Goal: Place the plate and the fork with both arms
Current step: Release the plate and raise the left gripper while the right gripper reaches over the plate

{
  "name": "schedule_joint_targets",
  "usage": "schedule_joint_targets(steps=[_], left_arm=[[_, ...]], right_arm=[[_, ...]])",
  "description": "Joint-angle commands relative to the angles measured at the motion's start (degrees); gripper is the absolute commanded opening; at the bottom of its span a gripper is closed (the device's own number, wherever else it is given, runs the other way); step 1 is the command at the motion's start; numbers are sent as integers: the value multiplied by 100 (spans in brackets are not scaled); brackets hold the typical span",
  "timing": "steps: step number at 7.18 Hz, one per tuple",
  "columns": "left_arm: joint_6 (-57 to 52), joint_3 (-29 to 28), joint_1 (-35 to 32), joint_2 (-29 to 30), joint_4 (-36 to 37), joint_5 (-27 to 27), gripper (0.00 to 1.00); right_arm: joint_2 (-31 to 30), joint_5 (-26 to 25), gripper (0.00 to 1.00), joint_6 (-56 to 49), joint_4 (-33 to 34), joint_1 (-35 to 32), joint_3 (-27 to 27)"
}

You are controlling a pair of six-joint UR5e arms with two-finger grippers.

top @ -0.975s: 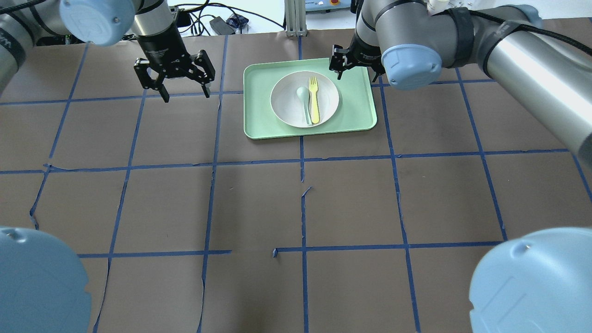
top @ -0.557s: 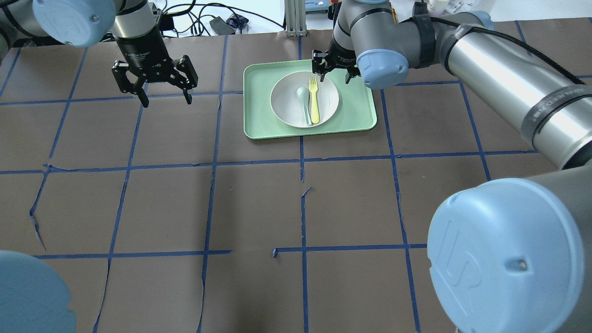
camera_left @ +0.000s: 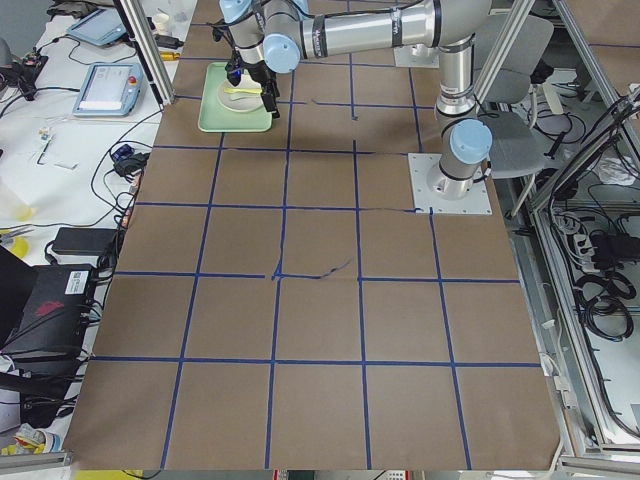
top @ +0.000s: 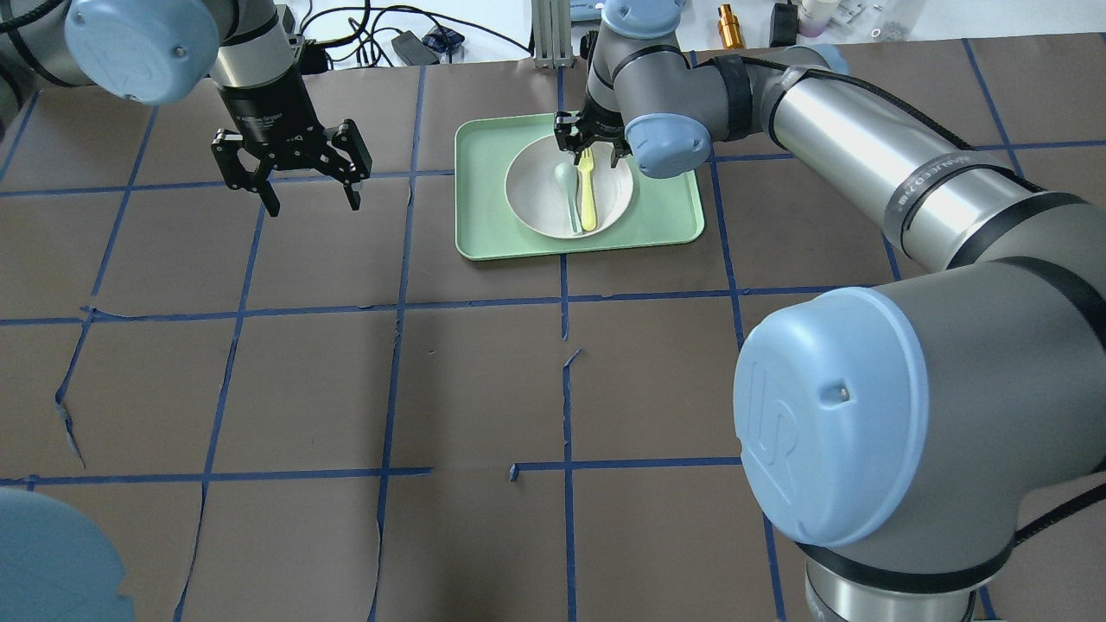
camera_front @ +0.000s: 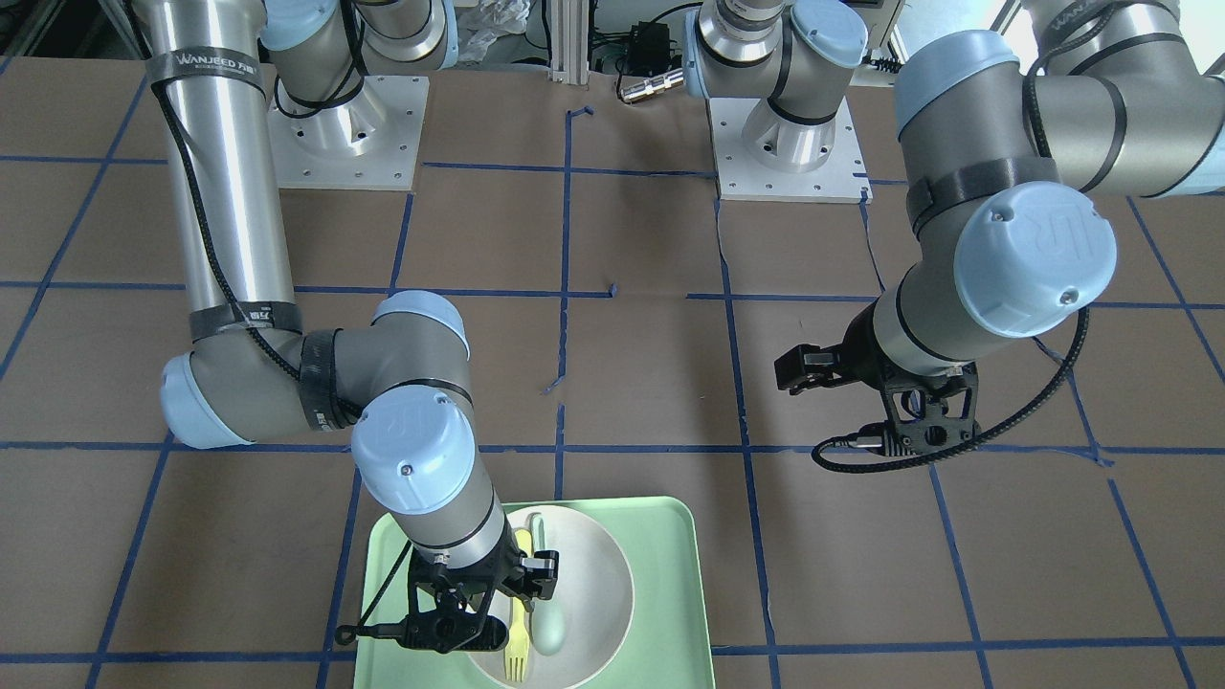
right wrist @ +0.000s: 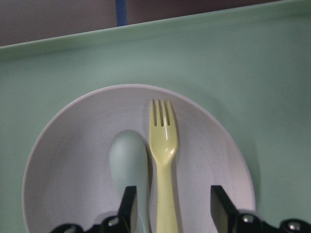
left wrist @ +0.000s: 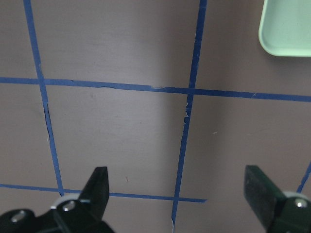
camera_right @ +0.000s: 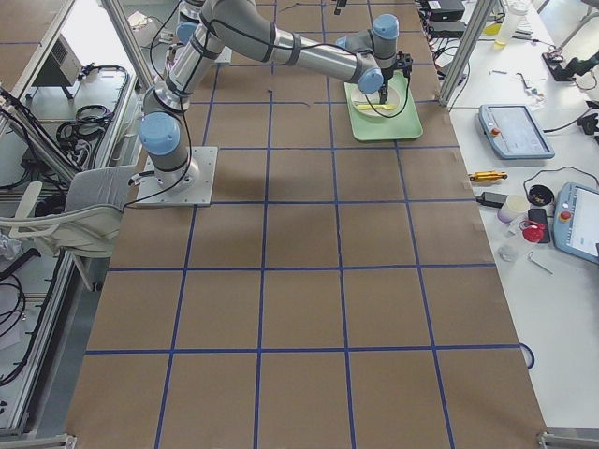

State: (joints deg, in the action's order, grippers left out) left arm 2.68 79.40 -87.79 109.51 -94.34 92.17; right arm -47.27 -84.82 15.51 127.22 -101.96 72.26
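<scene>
The off-white plate [top: 540,203] sits in the mint-green tray [top: 670,207] at the table's far middle. The pale-yellow fork [top: 588,197] lies in the plate, tines toward the far side. My right gripper [top: 589,145] is open and hovers over the plate. In the right wrist view its fingers [right wrist: 129,204] stand on either side of the fork's handle [right wrist: 164,165], above the plate [right wrist: 73,160]. My left gripper [top: 314,204] is open and empty, above bare table left of the tray. The left wrist view [left wrist: 176,174] shows the same.
A pale grey-green spoon [top: 568,186] lies in the plate just left of the fork. The tray's corner [left wrist: 286,29] shows in the left wrist view. Cables [top: 380,34] and a metal post [top: 546,34] stand beyond the far table edge. Blue tape lines grid the brown table.
My right gripper has moved left from the tray's far right corner to over the plate. My left gripper shifted left early, then held still.
</scene>
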Motion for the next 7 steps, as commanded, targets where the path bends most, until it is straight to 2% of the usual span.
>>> schedule_joint_targets(steps=[1,2,4,7], left_arm=[[4,40,-1,-9,4,12,100],[4,58,-1,-9,-5,12,100],[4,101,-1,0,4,12,100],[13,137,-1,-9,13,20,100]], right_arm=[[138,-17,57,14,4,-26,-27],[200,-17,51,14,-48,-35,-19],[262,-17,48,5,-57,-44,-19],[288,-8,49,5,-66,-88,-19]])
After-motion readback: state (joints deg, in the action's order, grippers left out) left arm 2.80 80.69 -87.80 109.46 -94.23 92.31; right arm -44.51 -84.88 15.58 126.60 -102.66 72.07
